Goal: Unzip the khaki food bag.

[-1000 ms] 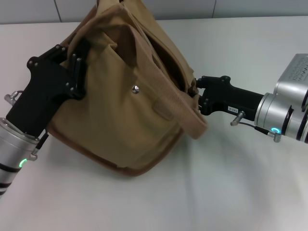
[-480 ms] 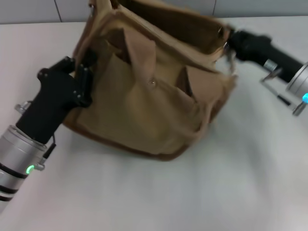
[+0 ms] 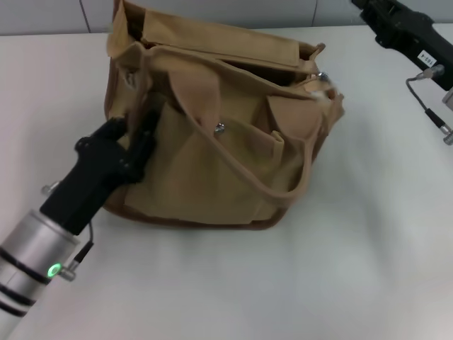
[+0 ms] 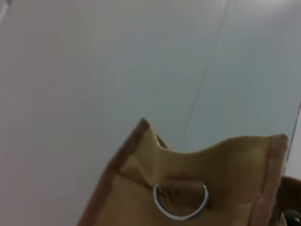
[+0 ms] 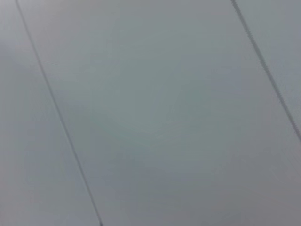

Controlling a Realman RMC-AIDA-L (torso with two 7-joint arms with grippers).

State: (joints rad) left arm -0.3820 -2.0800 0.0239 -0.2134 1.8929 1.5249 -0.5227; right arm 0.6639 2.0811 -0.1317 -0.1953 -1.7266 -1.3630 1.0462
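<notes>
Khaki food bag [image 3: 219, 156] standing upright on the white table [image 3: 340, 269], its top gaping wide and zipper pull [image 3: 322, 76] at the far right end: unzipping appears complete. Left gripper [image 3: 131, 138] is pressed against the bag's left end; whether it is clamped cannot be told. Right gripper [image 3: 396, 25] is well clear at the far right, its state also unclear.

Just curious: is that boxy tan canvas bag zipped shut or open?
Open: the boxy tan canvas bag gapes along its top, showing a dark inside.
</notes>
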